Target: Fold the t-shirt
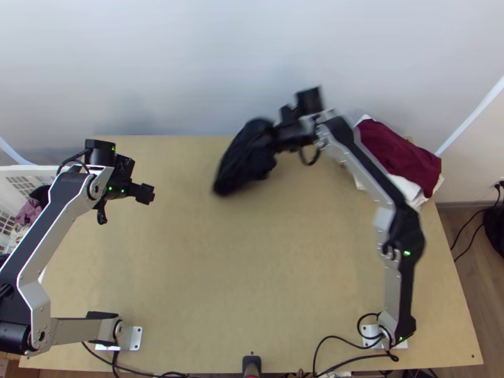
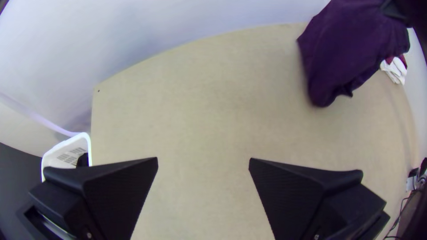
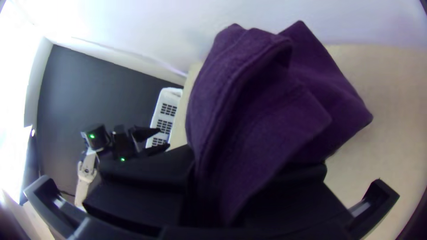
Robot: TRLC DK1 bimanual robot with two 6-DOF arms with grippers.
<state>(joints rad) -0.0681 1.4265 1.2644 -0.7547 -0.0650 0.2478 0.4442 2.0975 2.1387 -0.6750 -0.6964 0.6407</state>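
Your right gripper (image 1: pixel 275 136) has the dark t-shirt (image 1: pixel 244 161) clamped between its fingers, bunched, over the far middle of the table (image 1: pixel 246 271). Your left gripper (image 1: pixel 146 193) has its fingers spread above the table's left side.

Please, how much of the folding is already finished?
Picking up looks done: the right gripper holds the dark garment, gathered, over the table. Whether it is already folded, I cannot tell. Laying it down and any further folding seem to remain; the left gripper is open and empty.
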